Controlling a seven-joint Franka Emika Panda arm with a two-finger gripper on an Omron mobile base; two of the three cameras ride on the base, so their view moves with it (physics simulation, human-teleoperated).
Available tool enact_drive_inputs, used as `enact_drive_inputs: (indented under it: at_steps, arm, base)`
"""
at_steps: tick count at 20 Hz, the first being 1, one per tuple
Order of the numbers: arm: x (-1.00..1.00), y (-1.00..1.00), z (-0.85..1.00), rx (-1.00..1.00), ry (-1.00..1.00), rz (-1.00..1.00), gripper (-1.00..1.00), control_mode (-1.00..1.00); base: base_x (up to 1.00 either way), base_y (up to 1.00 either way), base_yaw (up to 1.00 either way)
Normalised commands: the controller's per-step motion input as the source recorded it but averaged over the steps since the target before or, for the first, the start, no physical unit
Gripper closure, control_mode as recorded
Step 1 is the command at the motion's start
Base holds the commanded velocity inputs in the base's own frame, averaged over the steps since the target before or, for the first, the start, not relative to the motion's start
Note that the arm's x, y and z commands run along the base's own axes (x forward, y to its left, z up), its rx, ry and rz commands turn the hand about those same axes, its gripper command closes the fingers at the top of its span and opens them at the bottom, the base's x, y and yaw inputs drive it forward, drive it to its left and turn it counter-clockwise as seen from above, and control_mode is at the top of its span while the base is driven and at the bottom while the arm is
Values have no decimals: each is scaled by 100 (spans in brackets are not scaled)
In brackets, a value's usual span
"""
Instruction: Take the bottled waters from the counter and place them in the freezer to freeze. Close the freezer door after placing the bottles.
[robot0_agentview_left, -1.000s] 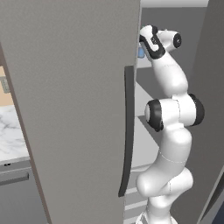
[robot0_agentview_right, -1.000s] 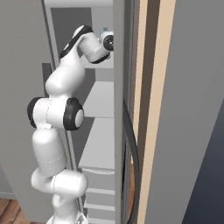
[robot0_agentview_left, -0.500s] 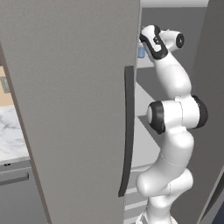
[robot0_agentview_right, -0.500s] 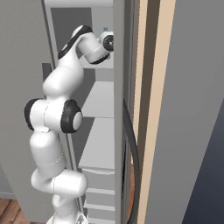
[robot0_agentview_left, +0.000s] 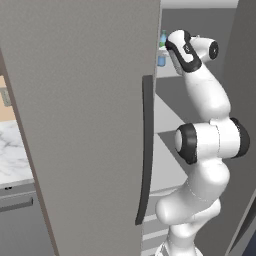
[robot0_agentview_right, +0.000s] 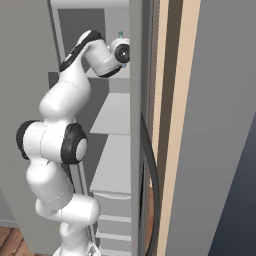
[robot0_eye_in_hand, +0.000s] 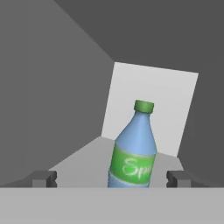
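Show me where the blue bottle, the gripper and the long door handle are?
blue bottle (robot0_eye_in_hand: 132, 164), hand view, on its green label.
gripper (robot0_eye_in_hand: 112, 178), hand view, midway between its fingertips.
door handle (robot0_agentview_left: 146, 150), left base view, mid-bar.

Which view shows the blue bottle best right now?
Hand view. The blue bottle stands upright on a freezer shelf, green cap and label plain, between the open jaws with gaps on both sides. Left base view catches just a sliver of it past the freezer door; right base view shows little more than its green cap behind the wrist.

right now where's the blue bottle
The blue bottle stands upright on an upper freezer shelf, between the open gripper tips in the hand view; the left base view shows it beside the door edge.
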Motion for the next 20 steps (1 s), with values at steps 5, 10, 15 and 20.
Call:
enact_drive_inputs:
  at_steps: [5,10,15,20]
  arm:
    - [-57,0,1,0,0,-4,-100,-100]
    - [-69,0,0,0,0,-7,-100,-100]
    - [-80,0,2,0,0,-5,-100,-100]
    - [-85,0,6,0,0,-4,-100,-100]
  base:
    - [0,0,0]
    - [0,0,0]
    - [0,0,0]
    - [0,0,0]
